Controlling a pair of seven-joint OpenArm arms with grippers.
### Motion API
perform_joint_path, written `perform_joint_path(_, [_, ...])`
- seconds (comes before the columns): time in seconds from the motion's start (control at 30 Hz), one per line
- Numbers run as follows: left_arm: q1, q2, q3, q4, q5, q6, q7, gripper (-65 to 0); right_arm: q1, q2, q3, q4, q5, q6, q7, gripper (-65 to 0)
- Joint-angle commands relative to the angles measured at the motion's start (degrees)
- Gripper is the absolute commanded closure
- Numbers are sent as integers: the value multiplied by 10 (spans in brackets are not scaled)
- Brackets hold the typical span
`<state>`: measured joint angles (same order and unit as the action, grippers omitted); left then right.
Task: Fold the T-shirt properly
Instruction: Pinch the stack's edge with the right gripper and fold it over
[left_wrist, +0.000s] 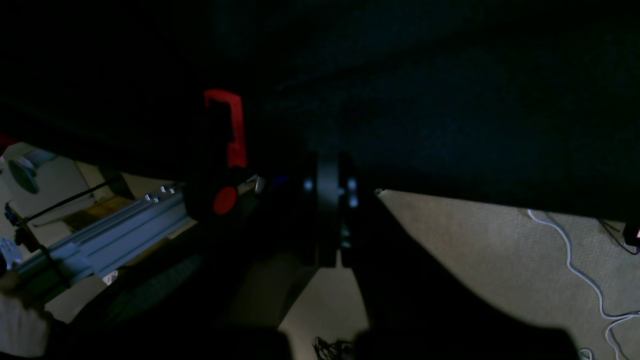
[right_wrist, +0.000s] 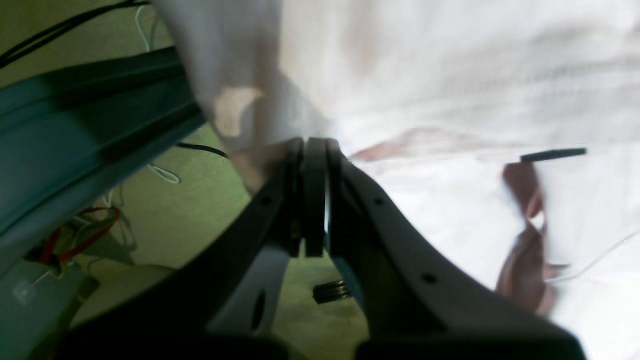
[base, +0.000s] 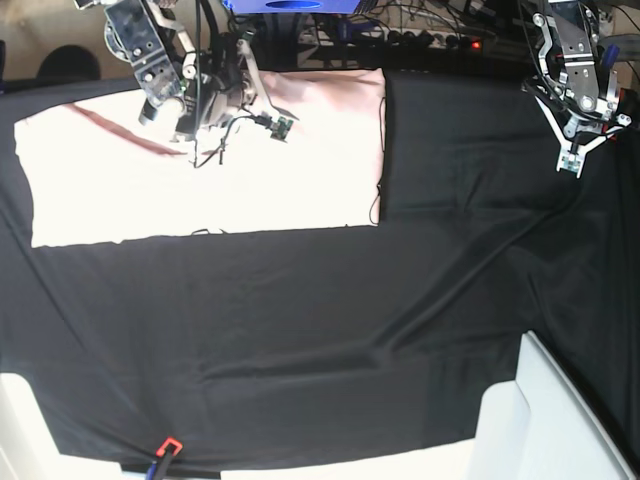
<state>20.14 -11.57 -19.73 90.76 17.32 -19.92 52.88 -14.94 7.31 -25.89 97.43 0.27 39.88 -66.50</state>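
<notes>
The pale pink T-shirt (base: 200, 190) lies as a wide flat rectangle on the back left of the black table cloth (base: 300, 330). My right gripper (base: 190, 142) is low over its rear part, shut on the T-shirt (right_wrist: 450, 90). In the right wrist view the dark fingers (right_wrist: 345, 180) press together at a fabric edge, and pink creases run out from their tips. My left gripper (base: 572, 165) hangs at the back right, away from the shirt, over bare cloth. The left wrist view is very dark; its fingers (left_wrist: 327, 185) are shut on nothing.
A small green board on a cable (base: 283, 128) dangles from the right arm above the shirt. A red clamp (base: 168, 447) grips the front table edge. A white block (base: 560, 420) fills the front right corner. Rails (left_wrist: 110, 235), carpet and white cables (left_wrist: 575, 260) lie beyond the table.
</notes>
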Motion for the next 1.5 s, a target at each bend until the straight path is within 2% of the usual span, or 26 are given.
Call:
perform_joint_path(0.0, [-1, -8, -3, 8, 6, 4, -1, 0, 1, 3, 2, 12, 5, 1, 3, 0])
perform_joint_path(0.1, [-1, -8, -3, 8, 6, 4, -1, 0, 5, 5, 6, 13, 5, 1, 4, 0])
perform_joint_path(0.3, [0, -8, -3, 8, 6, 4, -1, 0, 27, 0, 126, 99, 5, 1, 7, 0])
perform_joint_path(0.4, [1, -8, -3, 8, 6, 4, -1, 0, 63, -1, 160, 92, 7, 1, 7, -7])
perform_joint_path(0.47, [1, -8, -3, 8, 6, 4, -1, 0, 80, -1, 160, 78, 7, 1, 7, -68])
perform_joint_path(0.6, [0, -7, -3, 8, 6, 4, -1, 0, 96, -19, 163, 53, 8, 1, 7, -341])
perform_joint_path(0.67, [1, -7, -3, 8, 6, 4, -1, 0, 96, -27, 160, 51, 8, 1, 13, -443])
perform_joint_path(0.7, [1, -7, -3, 8, 6, 4, -1, 0, 95, -30, 158, 48, 8, 1, 23, -464])
perform_joint_path(1.0, [4, -8, -3, 8, 6, 4, -1, 0, 125, -52, 158, -72, 8, 1, 76, -469])
perform_joint_path(1.47, [4, -8, -3, 8, 6, 4, -1, 0, 126, -53, 158, -81, 8, 1, 89, -466])
